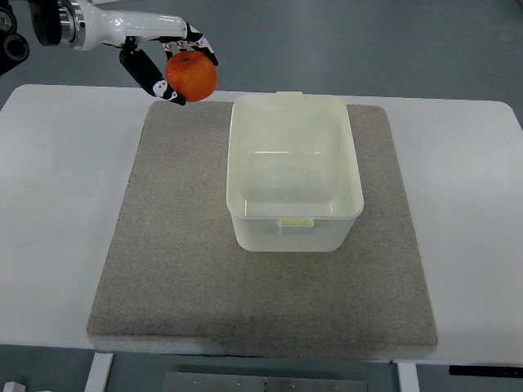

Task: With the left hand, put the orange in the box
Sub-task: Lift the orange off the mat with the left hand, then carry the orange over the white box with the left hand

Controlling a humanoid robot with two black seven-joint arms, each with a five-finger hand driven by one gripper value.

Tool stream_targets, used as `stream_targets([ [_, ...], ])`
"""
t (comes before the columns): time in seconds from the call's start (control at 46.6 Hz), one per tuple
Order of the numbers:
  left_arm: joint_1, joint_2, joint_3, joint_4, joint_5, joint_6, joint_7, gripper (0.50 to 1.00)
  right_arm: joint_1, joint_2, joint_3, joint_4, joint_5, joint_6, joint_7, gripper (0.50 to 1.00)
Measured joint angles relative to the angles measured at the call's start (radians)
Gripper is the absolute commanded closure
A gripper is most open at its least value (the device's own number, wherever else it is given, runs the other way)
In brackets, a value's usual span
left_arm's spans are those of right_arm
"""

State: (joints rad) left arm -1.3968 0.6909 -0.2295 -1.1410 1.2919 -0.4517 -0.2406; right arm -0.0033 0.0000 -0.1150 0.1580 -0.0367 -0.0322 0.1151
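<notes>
Your left hand (167, 61) grips the orange (191, 76), fingers wrapped round it, up above the grey mat's (180, 269) far left corner. It sits just left of the cream plastic box (294, 214), which stands open on the mat, white table (57, 204) beneath.

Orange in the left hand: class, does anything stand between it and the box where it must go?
Nothing visible does. The left hand holds the orange above the far left corner of the grey mat, just left of the box. The box is open on top and looks empty, with no lid or object in between.
</notes>
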Motion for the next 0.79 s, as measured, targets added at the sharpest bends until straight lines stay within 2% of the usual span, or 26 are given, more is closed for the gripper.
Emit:
stream_targets([
  [0.172,-0.004,-0.054,-0.004,-0.075,0.018,0.006,0.007,1.0,0.001,0.0,0.0,0.0,0.0,0.0,0.0,0.568],
  [0.623,0.058,-0.268,-0.004,-0.047,0.25,0.104,0.02,1.0,0.0,0.0,0.0,0.0,0.0,0.0,0.0,0.57],
  [0.644,0.064,-0.275,-0.004,-0.044,0.261,0.11,0.02,0.956,0.0,0.0,0.0,0.0,0.0,0.0,0.0,0.568],
  [0.709,0.088,-0.291,-0.004,-0.041,0.291,0.138,0.02,0.9,0.0,0.0,0.0,0.0,0.0,0.0,0.0,0.568],
  [0.773,0.11,-0.299,0.004,-0.04,0.308,0.173,0.02,0.766,0.0,0.0,0.0,0.0,0.0,0.0,0.0,0.568],
  [0.794,0.115,-0.3,0.007,-0.04,0.311,0.184,0.02,0.744,0.0,0.0,0.0,0.0,0.0,0.0,0.0,0.568],
])
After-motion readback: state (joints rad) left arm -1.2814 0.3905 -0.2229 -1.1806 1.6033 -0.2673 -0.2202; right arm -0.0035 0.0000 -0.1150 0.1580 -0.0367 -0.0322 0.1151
